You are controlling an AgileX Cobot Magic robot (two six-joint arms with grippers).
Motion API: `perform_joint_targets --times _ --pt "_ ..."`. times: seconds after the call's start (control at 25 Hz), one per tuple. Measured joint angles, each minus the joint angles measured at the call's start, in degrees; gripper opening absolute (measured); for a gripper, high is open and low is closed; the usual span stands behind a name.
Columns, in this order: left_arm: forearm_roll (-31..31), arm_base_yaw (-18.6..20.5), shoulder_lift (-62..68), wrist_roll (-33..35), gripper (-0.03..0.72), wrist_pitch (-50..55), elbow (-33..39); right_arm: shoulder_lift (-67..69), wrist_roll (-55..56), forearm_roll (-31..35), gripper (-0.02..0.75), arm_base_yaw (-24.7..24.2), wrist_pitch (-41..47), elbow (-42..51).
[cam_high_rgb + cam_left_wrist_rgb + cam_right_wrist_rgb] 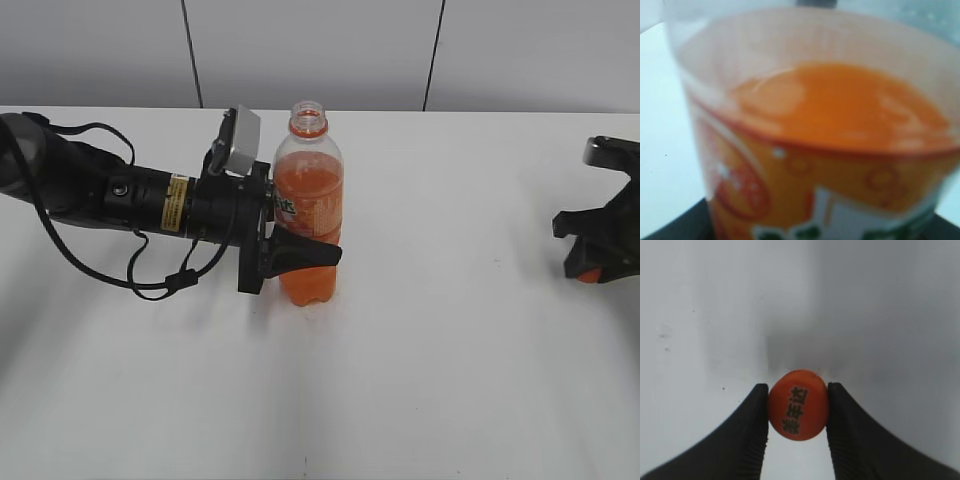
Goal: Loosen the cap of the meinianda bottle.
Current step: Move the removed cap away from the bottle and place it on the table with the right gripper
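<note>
Two black fingers (752,435) of the right gripper (798,412) pinch the small round orange cap (798,411). The left gripper (300,252) clasps the clear, open-necked plastic bottle (309,200) upright on the white surface (450,350).

Left wrist view: meinianda bottle (830,150) fills the picture, blurred, neck and base cut off | Exterior view: left gripper (300,255) hides part of the bottle's waist; right gripper (600,262) cut by the right edge, cap (590,275) a mere orange speck | Right wrist view: jaws' bases cut off below
</note>
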Motion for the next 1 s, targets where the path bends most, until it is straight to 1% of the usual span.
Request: perform_joint_targets --times 0.8,0.88,1.0 --pt "0.0 0.0 0.0 0.0 0.419 0.0 0.0 2.41 -0.18 -0.89 0.272 0.0 0.85 0.0" --pt "0.0 0.0 0.0 0.0 0.419 0.0 0.0 2.41 -0.18 -1.33 0.293 0.0 1.09 0.0" --pt "0.05 0.0 0.0 0.0 0.419 0.0 0.0 2.41 -0.18 -1.74 0.389 0.0 1.47 0.0"
